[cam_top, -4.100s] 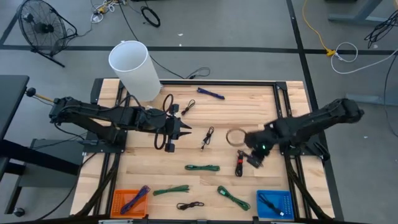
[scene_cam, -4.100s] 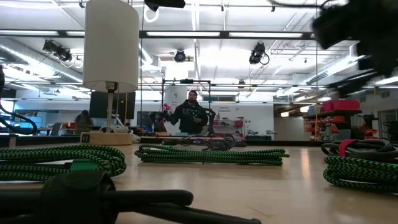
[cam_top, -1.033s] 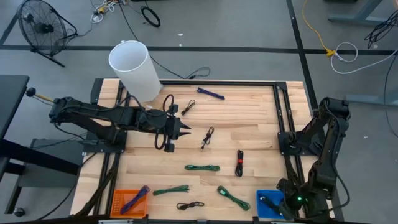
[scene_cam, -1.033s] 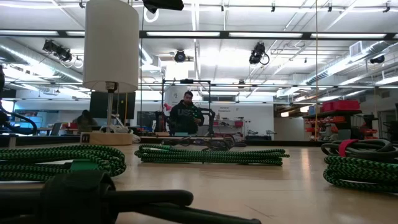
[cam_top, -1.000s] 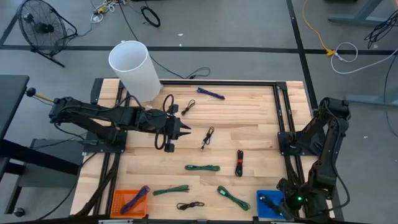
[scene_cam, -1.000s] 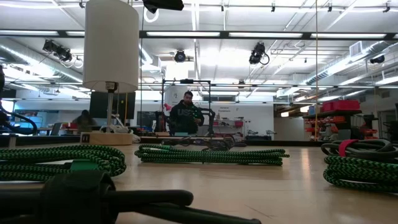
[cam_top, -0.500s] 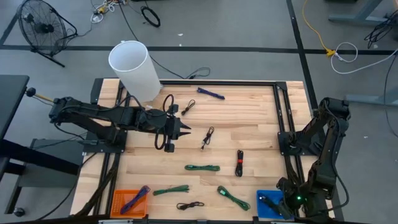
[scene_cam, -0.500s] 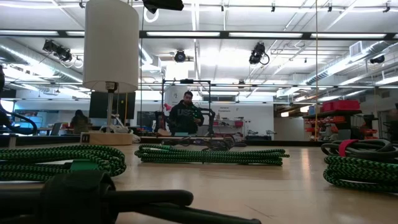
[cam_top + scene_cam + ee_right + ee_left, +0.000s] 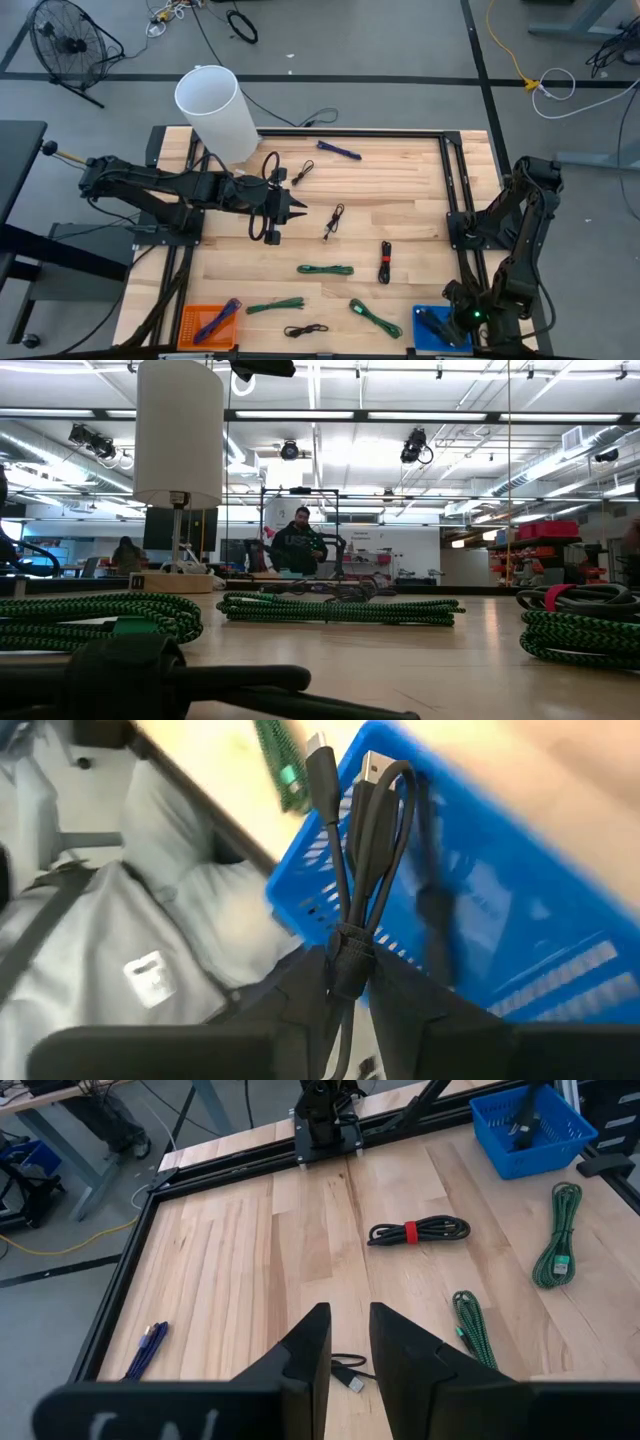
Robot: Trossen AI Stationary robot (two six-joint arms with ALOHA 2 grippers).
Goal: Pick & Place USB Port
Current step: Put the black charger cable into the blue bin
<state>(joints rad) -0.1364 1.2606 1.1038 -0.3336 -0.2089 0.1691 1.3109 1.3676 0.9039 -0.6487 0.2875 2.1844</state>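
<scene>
Workshop floor with loose cords and a fan surrounds the wooden worktop [image 9: 400, 190], which carries 2 bins at its near edge: an orange bin [image 9: 208, 325] on the left side and a blue bin [image 9: 440, 328] on the right.

By the look of things, sorting is partly done. The orange bin holds a purple cable [image 9: 222, 318]. At the blue bin, the right gripper [image 9: 345, 982] has its jaws pinched on the strap of a black USB cable [image 9: 365, 850], the bundle hanging over the bin's mesh wall; whether it has been let go yet I cannot tell, so I judge this placement nearly complete rather than finished. A dark cable already appears to lie inside that bin.

The left gripper [image 9: 346, 1342] waits above the middle-left of the worktop, jaws slightly apart and holding nothing, just beside a small black cable [image 9: 334, 219].

Left on the worktop: 3 green cables, one at centre [image 9: 325, 269], one near the orange bin [image 9: 275, 306], one near the blue bin [image 9: 375, 316]; a black cable with a red strap [image 9: 385, 262]; another black one at the near edge [image 9: 305, 329]; a second purple cable [image 9: 338, 150] at the far side; and dark cables by the left arm. Most of the job seems to remain.
</scene>
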